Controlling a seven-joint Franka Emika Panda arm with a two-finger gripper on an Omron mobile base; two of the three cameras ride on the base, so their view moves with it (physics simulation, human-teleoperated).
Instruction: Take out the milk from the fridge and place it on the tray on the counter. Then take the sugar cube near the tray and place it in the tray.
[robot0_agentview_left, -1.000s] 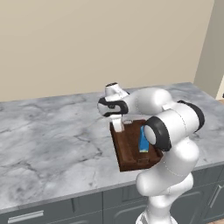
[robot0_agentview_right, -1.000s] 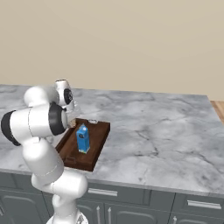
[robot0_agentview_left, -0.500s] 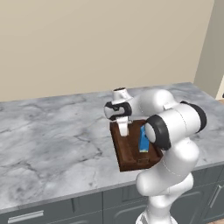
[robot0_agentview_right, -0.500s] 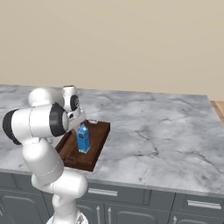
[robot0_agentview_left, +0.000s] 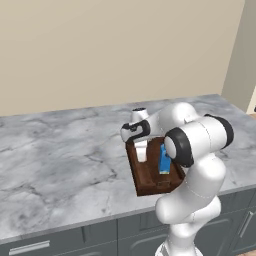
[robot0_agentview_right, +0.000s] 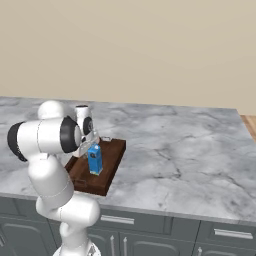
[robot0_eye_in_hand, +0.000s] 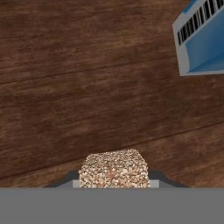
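The milk (robot0_agentview_left: 164, 159) is seen standing upright inside the tray (robot0_agentview_left: 145, 177) on the counter (robot0_agentview_left: 60, 165), so the first half of the task is judged done. The sugar cube (robot0_eye_in_hand: 114, 169) is held between the narrow-set jaws of the gripper (robot0_eye_in_hand: 114, 183), low over the bare wood of the tray, beside the milk. Only its release onto the tray is judged left.

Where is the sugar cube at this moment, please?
In the hand view the sugar cube sits between the gripper's fingertips at the bottom, over the tray's wooden floor, with the milk at upper right.
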